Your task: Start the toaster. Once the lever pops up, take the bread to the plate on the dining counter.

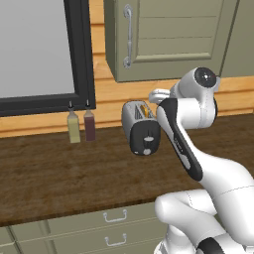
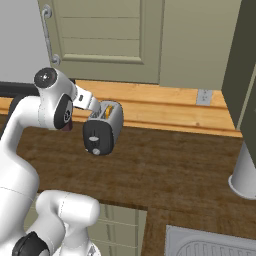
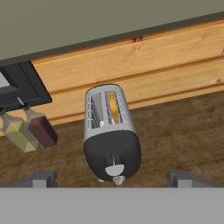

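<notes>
On the dark wooden tabletop [image 1: 59, 173], toaster [image 3: 111, 131] stands near the plank back wall, black end panel toward the arm. Bread [image 3: 113, 107] sits down in one slot. Fingers [image 3: 112, 179] spread wide, empty, hovering just short of the panel. Two bottles [image 1: 81, 125] stand beside the toaster, under the window frame.

Left base view: from behind arm, left side, looking fwd & down over dark wooden worktop [image 1: 59, 173] toward back wall; toaster [image 1: 140, 128] mid-frame, bottles [image 1: 82, 125] to its left. Right base view: same scene from behind, right side; toaster [image 2: 103, 128] left of centre, sink edge [image 2: 210, 243] at bottom right. Hand view: close, tilted, looks down at toaster [image 3: 111, 133] black end panel w/ slots behind, bottles [image 3: 30, 130] at left. All three share toaster, worktop & wood wall strip
</notes>
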